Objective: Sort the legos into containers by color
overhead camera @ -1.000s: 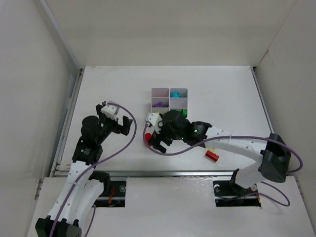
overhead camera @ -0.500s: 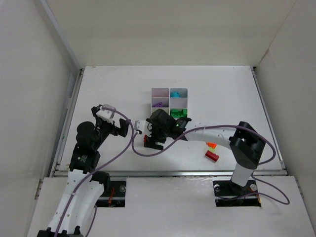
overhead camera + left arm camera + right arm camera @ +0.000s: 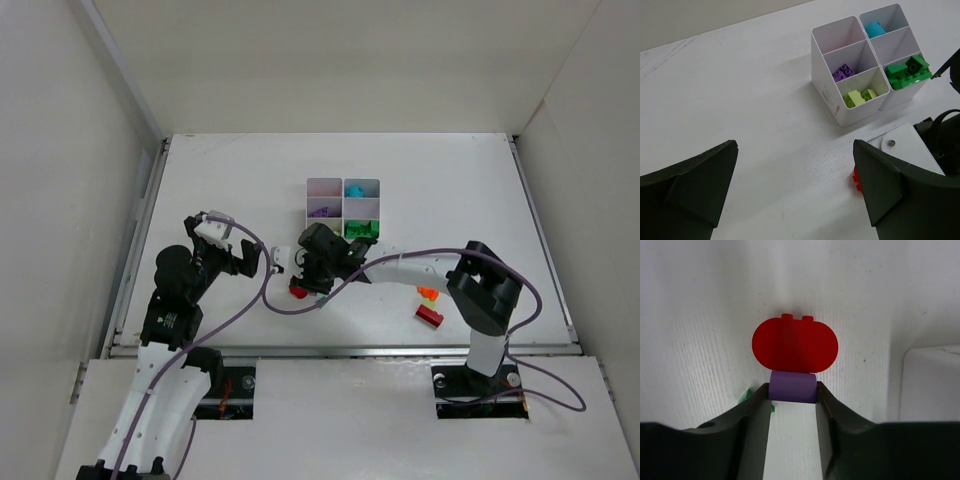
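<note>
While tight on a purple brick [image 3: 792, 386], right fingers [image 3: 752, 425] behind red brick [image 3: 795, 344]; left fingers [image 3: 695, 185] agape.

Two slim robot arms share one look: the left arm [image 3: 170, 290] and the right arm [image 3: 420, 270] have white link shells and bulky black joint housings. A thin purple cable [image 3: 266, 285] trails loosely along each (the right arm's cable [image 3: 425, 252] arches over its white link). The left wrist has a small white camera block [image 3: 215, 225]. The left gripper [image 3: 794, 150] has matte black, wedge-shaped fingers [image 3: 695, 180]. The right gripper [image 3: 791, 390] has smooth dark fingers [image 3: 752, 430]. A white plate [image 3: 905, 150] beside it bears one silver screw [image 3: 891, 143].
</note>
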### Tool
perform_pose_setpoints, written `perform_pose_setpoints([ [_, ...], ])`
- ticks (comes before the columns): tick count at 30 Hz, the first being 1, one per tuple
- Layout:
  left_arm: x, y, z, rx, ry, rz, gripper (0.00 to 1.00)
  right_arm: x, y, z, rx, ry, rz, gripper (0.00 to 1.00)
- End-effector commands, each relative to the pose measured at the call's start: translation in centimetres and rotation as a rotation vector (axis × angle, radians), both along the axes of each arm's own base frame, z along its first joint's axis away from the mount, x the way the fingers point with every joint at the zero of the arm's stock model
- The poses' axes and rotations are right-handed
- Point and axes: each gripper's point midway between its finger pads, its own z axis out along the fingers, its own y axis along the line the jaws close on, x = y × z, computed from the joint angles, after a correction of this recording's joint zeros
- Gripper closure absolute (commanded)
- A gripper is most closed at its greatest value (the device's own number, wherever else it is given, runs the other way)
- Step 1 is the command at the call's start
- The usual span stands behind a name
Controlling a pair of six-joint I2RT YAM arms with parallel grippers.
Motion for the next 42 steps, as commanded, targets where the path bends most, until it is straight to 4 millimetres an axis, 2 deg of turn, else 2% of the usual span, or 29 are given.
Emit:
perform_pose_setpoints([
  [1,0.0,-0.1,0.9,-0.019,-0.031,0.0,0.01,1.2,1.2,0.6,0.036,-0.008,-0.014,0.64],
  [4,0.2,-0.1,0.7,-0.018,-0.022,0.0,0.01,1.2,1.3,0.7,0.026,-0.002,-0.014,0.77],
  [5,0.1,-0.2,0.7,-0.019,-0.022,-0.009,0.01,1.2,1.3,0.7,0.026,-0.002,-0.014,0.88],
  [7,0.0,-0.6,0.1,0.008,-0.017,-0.043,0.01,1.1,1.4,1.8,0.054,0.002,-0.022,0.95],
  [8,0.0,-0.7,0.1,0.02,-0.024,-0.057,0.05,0.9,1.6,2.1,0.073,0.001,-0.015,0.99],
  [9,-0.2,-0.8,-0.2,0.034,-0.018,-0.07,0.07,1.0,1.8,3.6,0.108,-0.014,-0.022,1.0],
  [14,-0.9,-1.2,-0.2,0.182,-0.072,-0.172,0.14,2.4,0.7,7.3,0.23,0.03,-0.089,1.0],
  [15,-0.9,-1.2,-0.3,0.266,-0.114,-0.208,0.16,3.2,0.3,8.2,0.263,0.041,-0.103,1.0],
  [16,-1.0,-1.3,-0.1,0.314,-0.143,-0.237,0.16,3.6,0.2,9.8,0.293,0.04,-0.109,1.0],
  [17,-1.5,-1.8,-0.2,0.355,-0.162,-0.297,0.16,3.8,0.1,10.3,0.305,0.055,-0.116,1.0],
  [19,-1.6,-2.1,-0.5,0.436,-0.209,-0.357,0.07,4.1,0.2,12.2,0.348,0.073,-0.105,1.0],
  [20,-1.5,-2.2,-0.1,0.491,-0.256,-0.388,0.03,3.7,0.2,12.8,0.36,0.091,-0.102,1.0],
  [21,-1.3,-2.3,-0.6,0.52,-0.254,-0.412,0.0,3.4,0.4,12.9,0.368,0.112,-0.105,1.0],
  [22,-1.2,-2.4,-0.8,0.552,-0.271,-0.434,0.0,3.0,0.7,14.1,0.4,0.124,-0.088,1.0],
  [24,-1.0,-2.8,-1.3,0.678,-0.331,-0.534,0.0,2.5,1.1,14.8,0.427,0.169,-0.101,1.0],
  [25,-0.9,-2.9,-1.7,0.724,-0.351,-0.566,0.0,2.0,1.3,15.8,0.454,0.186,-0.086,1.0],
  [29,0.4,-3.1,-0.4,0.874,-0.476,-0.625,0.0,1.6,2.3,18.4,0.538,0.22,-0.073,1.0],
  [30,0.7,-3.1,0.4,0.914,-0.509,-0.634,0.0,1.3,2.5,18.6,0.55,0.241,-0.076,1.0],
  [32,0.6,-3.6,-0.8,0.981,-0.526,-0.714,0.0,1.2,2.7,19.6,0.582,0.248,-0.074,1.0],
  [36,0.2,-4.7,-0.8,1.017,-0.584,-0.799,0.08,1.0,3.6,21.4,0.649,0.269,-0.063,1.0],
  [37,0.1,-5.0,-0.3,1.015,-0.603,-0.808,0.14,1.1,3.7,20.9,0.643,0.292,-0.078,1.0],
  [38,-0.1,-5.3,-0.2,1.001,-0.614,-0.832,0.16,1.0,3.8,21.4,0.652,0.291,-0.067,1.0],
  [39,-0.4,-5.8,-0.6,0.992,-0.613,-0.863,0.18,1.0,3.9,20.9,0.646,0.31,-0.079,1.0],
  [40,-0.4,-5.7,-0.4,1.006,-0.625,-0.869,0.18,1.2,4.1,21.7,0.664,0.304,-0.077,1.0],
  [42,-0.9,-5.8,-1.7,0.998,-0.583,-0.928,0.22,1.0,4.4,21.5,0.667,0.33,-0.079,1.0],
])
